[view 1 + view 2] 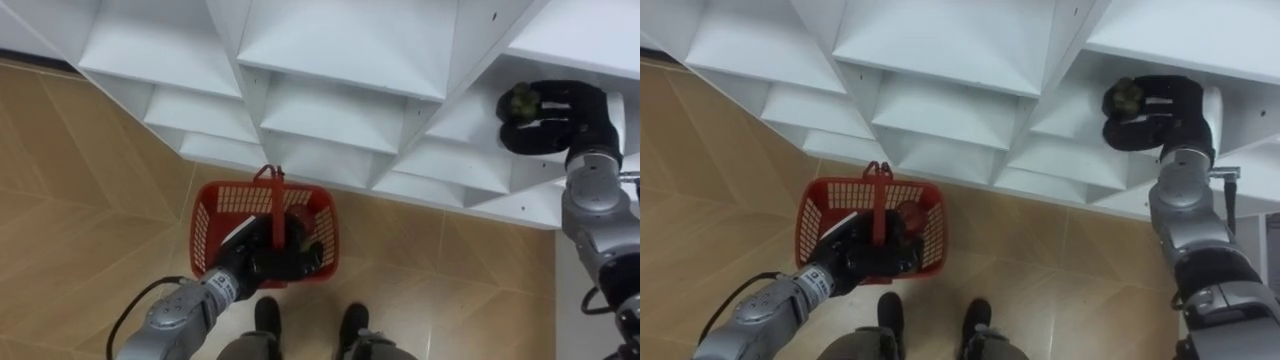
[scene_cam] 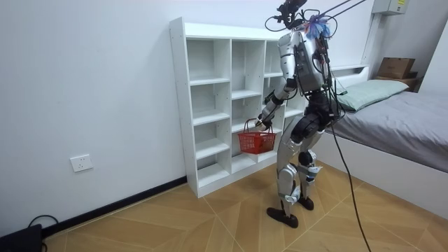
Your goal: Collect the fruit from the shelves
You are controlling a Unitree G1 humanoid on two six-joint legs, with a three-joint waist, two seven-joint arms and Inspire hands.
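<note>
1. Gripping, in the left eye view, the red basket [image 1: 325, 235] by its handle [image 1: 272, 200] with the left hand [image 1: 275, 255], fingers curled round it, above the wooden floor [image 1: 80, 200] before the white closet [image 1: 340, 110]; reaching into a right-side compartment with the right hand [image 1: 550, 115], fingers closing round a dark greenish fruit [image 1: 518, 103].
2. Viewed from the right eye: fruit between closing fingers inside that compartment; resting on the shelf board or lifted, cannot tell.
3. Standing upright facing the closet in the room view; basket level with the lower shelves; bed [image 2: 406, 119] at the room view's right.

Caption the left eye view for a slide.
Right hand closes on fruit at the shelf; left hand holds red basket.
</note>
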